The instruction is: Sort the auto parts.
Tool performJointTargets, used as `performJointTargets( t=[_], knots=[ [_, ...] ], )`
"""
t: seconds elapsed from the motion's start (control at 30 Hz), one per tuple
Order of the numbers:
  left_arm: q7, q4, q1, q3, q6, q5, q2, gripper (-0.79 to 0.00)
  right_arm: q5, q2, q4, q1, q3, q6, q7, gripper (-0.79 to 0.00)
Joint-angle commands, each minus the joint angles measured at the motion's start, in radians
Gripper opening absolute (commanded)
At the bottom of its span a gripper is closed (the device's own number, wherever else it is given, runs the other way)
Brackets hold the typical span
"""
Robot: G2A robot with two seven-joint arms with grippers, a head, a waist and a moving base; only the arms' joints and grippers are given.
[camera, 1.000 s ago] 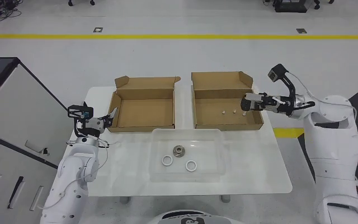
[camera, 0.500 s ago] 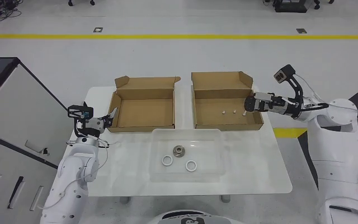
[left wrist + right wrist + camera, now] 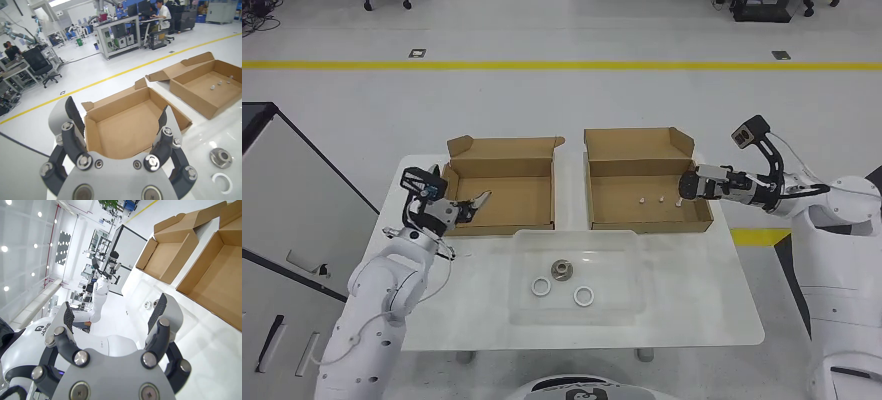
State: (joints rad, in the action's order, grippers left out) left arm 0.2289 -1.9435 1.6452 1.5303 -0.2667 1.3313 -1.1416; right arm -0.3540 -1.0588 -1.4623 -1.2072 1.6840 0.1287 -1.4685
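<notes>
A clear tray (image 3: pixel 617 260) at the table's front middle holds a metal flanged nut (image 3: pixel 561 269) and two white rings (image 3: pixel 540 288) (image 3: pixel 584 297). Behind it stand two open cardboard boxes. The left box (image 3: pixel 504 197) is empty, and the right box (image 3: pixel 637 187) holds three small metal bolts (image 3: pixel 658 198). My left gripper (image 3: pixel 474 203) hangs open over the left box's front left corner, with nothing in it. In the left wrist view it (image 3: pixel 119 117) frames that box (image 3: pixel 128 123), with the nut (image 3: pixel 220 158) off to one side. My right gripper (image 3: pixel 685 187) is open and empty at the right box's right wall.
The white table (image 3: pixel 692 290) has bare room to the right of the tray and along its front edge. A grey cabinet (image 3: pixel 282 190) stands beside the table on the left. Both boxes have raised back flaps.
My left arm has swung right, from the table's left edge to the left box's front left corner. My right gripper drew back slightly to the right, then held still.
</notes>
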Motion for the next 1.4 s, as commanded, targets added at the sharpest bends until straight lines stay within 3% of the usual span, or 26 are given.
performJointTargets(
  t=[0.0, 0.27, 0.6, 0.9, 1.37],
  knots=[
    [0.065, -0.034, -0.022, -0.022, -0.029, -0.023, 0.000, 0.000, 0.000, 0.000, 0.000, 0.000, 0.000, 0.000, 0.000, 0.000],
    [0.364, -0.110, -0.145, -0.142, -0.113, -0.106, -0.004, 0.000, 0.000, 0.000, 0.000, 0.000, 0.000, 0.000, 0.000, 0.000],
    [0.601, -0.137, -0.294, -0.304, -0.167, -0.188, -0.013, 0.000, 0.000, 0.000, 0.000, 0.000, 0.000, 0.000, 0.000, 0.000],
    [0.783, -0.025, -0.463, -0.471, -0.245, -0.264, -0.029, 0.000, 0.000, 0.000, 0.000, 0.000, 0.000, 0.000, 0.000, 0.000],
    [1.000, 0.151, -0.650, -0.664, -0.325, -0.437, -0.056, 0.000, 0.000, 0.000, 0.000, 0.000, 0.000, 0.000, 0.000, 0.000]
  ],
)
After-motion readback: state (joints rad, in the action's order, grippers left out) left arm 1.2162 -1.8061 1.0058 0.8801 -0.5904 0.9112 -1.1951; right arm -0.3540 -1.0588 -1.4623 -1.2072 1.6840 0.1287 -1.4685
